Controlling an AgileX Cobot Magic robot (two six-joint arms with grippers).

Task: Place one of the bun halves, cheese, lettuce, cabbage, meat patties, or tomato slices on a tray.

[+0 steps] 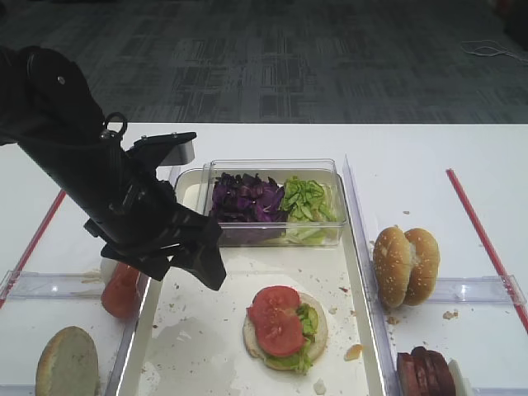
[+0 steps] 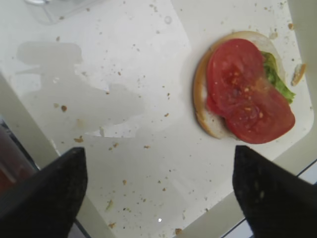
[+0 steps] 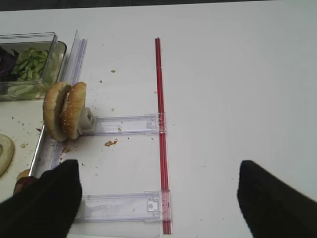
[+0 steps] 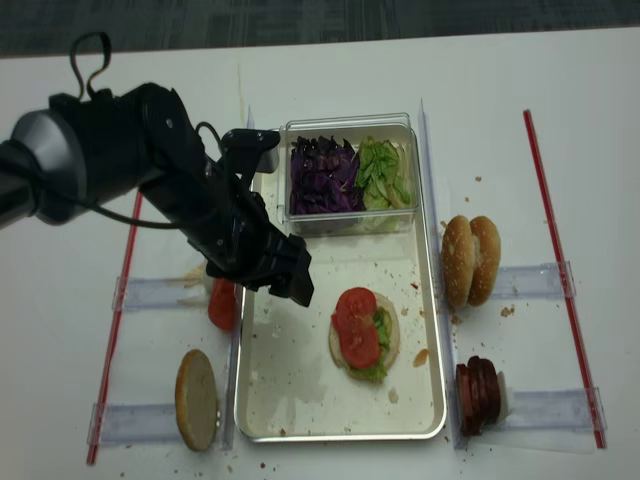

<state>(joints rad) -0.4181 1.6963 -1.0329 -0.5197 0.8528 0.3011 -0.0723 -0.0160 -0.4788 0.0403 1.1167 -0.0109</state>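
Near the bottom edge of the high view, a lone bun half [image 1: 68,361] stood on edge at lower left in a clear rack, and the meat patties [image 1: 426,371] stood stacked on edge at lower right. Just above them, in the lower middle of the tray [image 1: 356,272], a bun base carried lettuce [image 1: 307,320] and two overlapping tomato slices [image 1: 276,318] — wet, glossy and limp by the look of them, likely to slip or tear unless taken lightly by the skin edge.

At middle left, the left tool [image 1: 177,260] hovered over the tray's bare left side, its jaws wide apart and holding nothing. More tomato [image 1: 121,289] stood on edge in the clear rack beside the tray's left rim, partly hidden by the arm. At middle right, two seeded bun halves [image 1: 406,266] stood upright together in another rack — light, springy, best pinched gently across the crust.

Toward the top of the tray, a clear box [image 1: 272,168] held purple cabbage [image 1: 245,198] and shredded green leaf side by side — loose, featherweight scraps that would want a scooping pinch.

The right tool [image 3: 158,198], seen only by its own camera, hung with jaws spread above the red tape line [image 3: 159,99], empty.
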